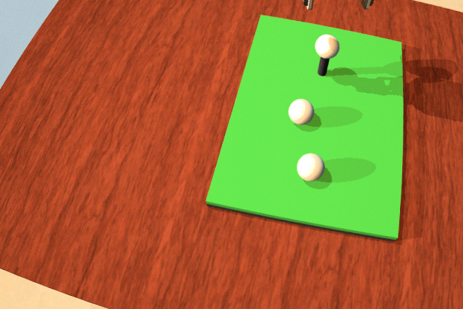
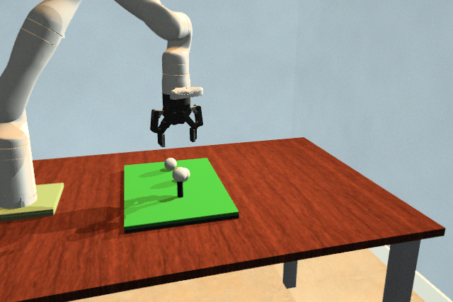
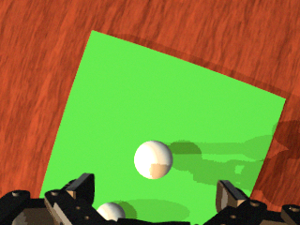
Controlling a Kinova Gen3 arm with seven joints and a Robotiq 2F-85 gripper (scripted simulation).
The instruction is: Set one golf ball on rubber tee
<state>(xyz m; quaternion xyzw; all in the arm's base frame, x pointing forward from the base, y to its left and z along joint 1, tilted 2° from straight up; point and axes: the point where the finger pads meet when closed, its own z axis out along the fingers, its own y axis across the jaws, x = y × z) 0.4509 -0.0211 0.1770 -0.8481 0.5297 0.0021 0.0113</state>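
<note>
We see our gripper (image 2: 177, 140) wide open, holding nothing, high above the golf ball (image 1: 326, 45) on the rubber tee (image 1: 323, 66); at 12 o'clock the top view's edge crops it.

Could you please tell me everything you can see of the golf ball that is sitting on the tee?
The golf ball is a smooth, off-white sphere with a faint tan patch. It rests on top of the upright black rubber tee, which stands on the green mat, and only the tee touches it. The open end effector hangs well above it, holding nothing.
</note>
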